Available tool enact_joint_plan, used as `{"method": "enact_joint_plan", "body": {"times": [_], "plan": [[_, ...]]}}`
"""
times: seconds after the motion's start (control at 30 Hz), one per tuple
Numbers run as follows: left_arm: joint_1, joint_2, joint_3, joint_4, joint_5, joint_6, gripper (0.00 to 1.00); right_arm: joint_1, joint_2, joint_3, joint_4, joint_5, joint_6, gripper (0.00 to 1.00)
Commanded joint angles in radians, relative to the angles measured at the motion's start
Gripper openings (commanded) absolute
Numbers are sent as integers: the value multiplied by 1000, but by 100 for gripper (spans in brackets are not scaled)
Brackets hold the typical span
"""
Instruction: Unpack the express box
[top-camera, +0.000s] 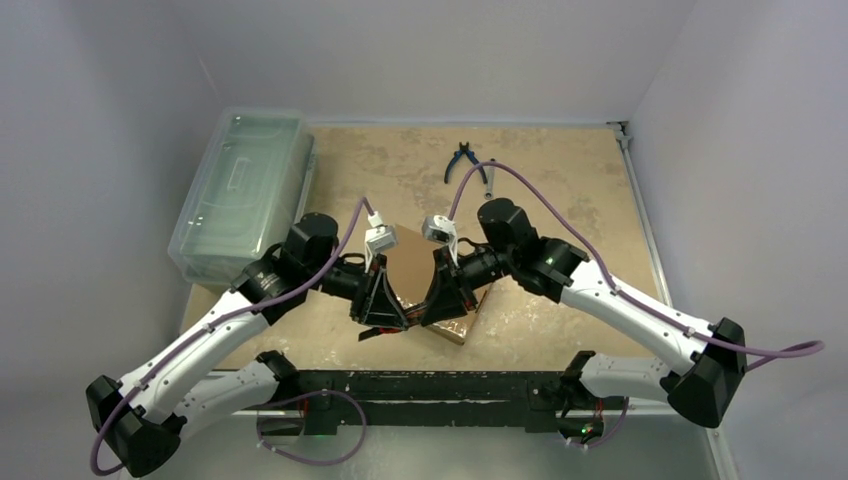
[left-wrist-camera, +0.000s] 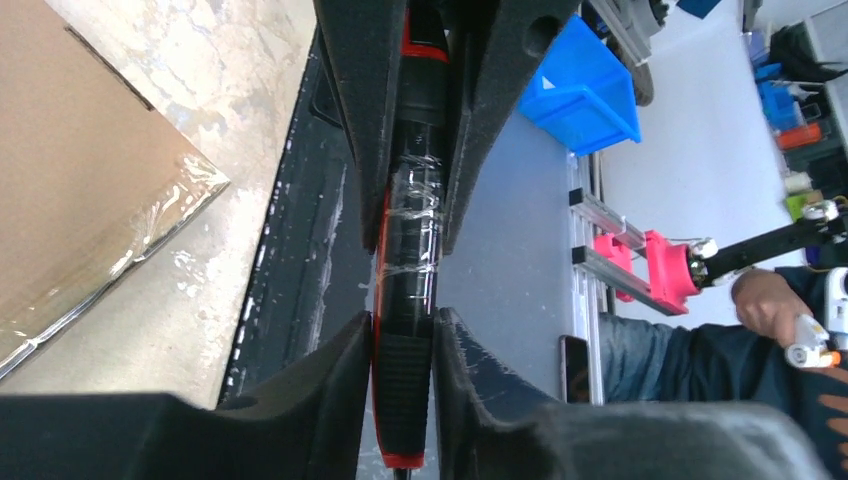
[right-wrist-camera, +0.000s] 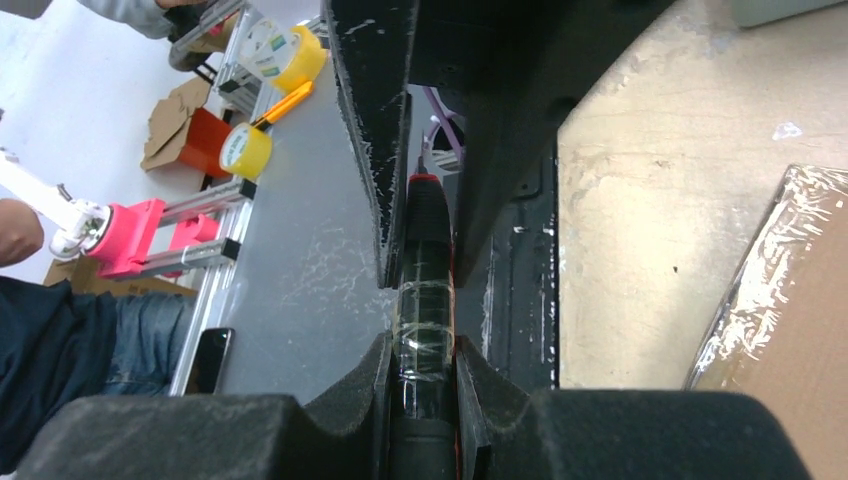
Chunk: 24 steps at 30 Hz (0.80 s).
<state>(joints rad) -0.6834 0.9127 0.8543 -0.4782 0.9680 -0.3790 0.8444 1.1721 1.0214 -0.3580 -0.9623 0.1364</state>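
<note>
Brown cardboard: we count one express box and one lidded clear bin, contents hidden, with left gripper and right gripper both pinching one black-and-red tool.

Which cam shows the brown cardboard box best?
Top external: the whole flat brown cardboard box is in frame, partly covered by the left gripper and right gripper. Left wrist shows only one taped corner, right wrist another.
</note>
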Motion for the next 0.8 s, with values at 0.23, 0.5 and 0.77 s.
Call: {"method": "enact_joint_plan", "body": {"times": [0.23, 0.5, 0.77], "plan": [[-7, -78, 32, 141, -114, -29, 0, -94, -129, -103, 460, 160, 432, 81], [-5, -102, -31, 519, -200, -260, 0, -95, -253, -455, 1232, 412, 1007, 99], [-7, -78, -67, 681, -195, -361, 0, -83, -135, -456, 1551, 462, 1132, 78]]}}
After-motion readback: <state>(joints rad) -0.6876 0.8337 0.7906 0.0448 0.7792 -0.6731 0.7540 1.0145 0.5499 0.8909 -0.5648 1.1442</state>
